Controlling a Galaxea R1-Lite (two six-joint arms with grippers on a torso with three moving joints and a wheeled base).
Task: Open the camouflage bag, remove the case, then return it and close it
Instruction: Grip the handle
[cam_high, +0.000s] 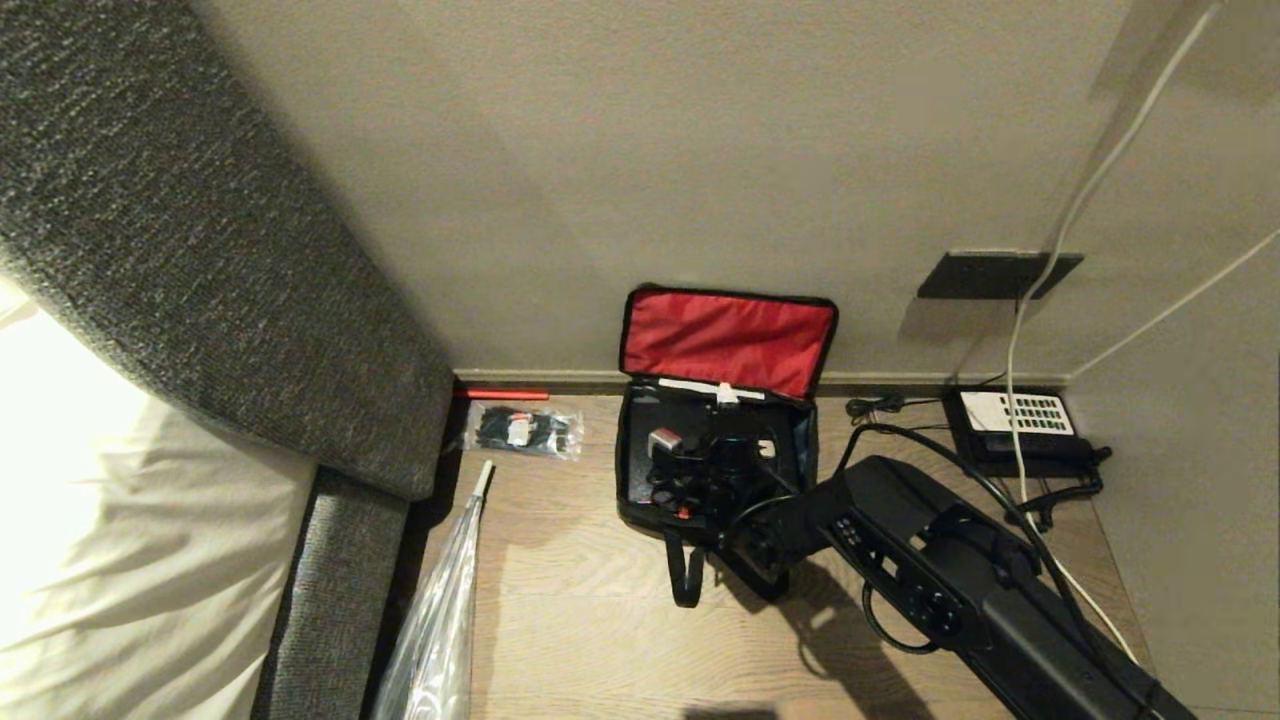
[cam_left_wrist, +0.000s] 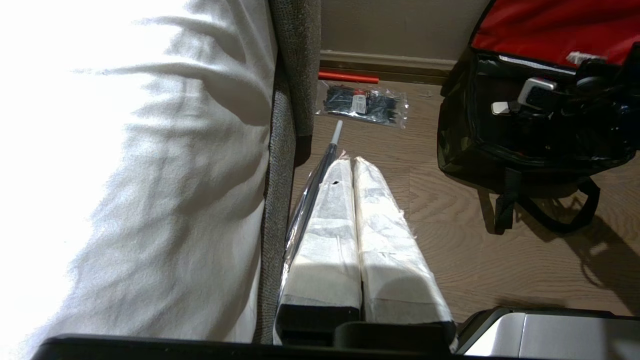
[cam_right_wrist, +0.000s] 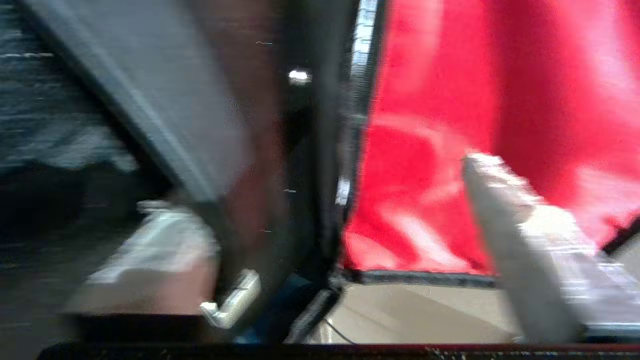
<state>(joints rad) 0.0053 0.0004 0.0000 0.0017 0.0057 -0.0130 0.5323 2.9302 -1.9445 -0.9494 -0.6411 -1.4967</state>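
The camouflage bag (cam_high: 640, 500) stands open on the wooden floor against the wall, its red-lined lid (cam_high: 725, 340) leaning back on the wall. My right gripper (cam_high: 715, 455) reaches down into the bag from the right. In the right wrist view its taped fingers (cam_right_wrist: 520, 235) stand wide apart, open (cam_right_wrist: 315, 185), one near the red lining (cam_right_wrist: 450, 100). Between them stands a dark speckled flat face, the case (cam_right_wrist: 245, 130); I cannot tell whether a finger touches it. My left gripper (cam_left_wrist: 348, 162) is parked beside the bed, shut and empty.
A black desk telephone (cam_high: 1010, 420) with white cables sits right of the bag. A clear packet of black items (cam_high: 525, 430) and a red stick (cam_high: 505, 394) lie to its left. A grey upholstered bed frame (cam_high: 200, 250) and a clear plastic wrap (cam_high: 440, 610) fill the left side.
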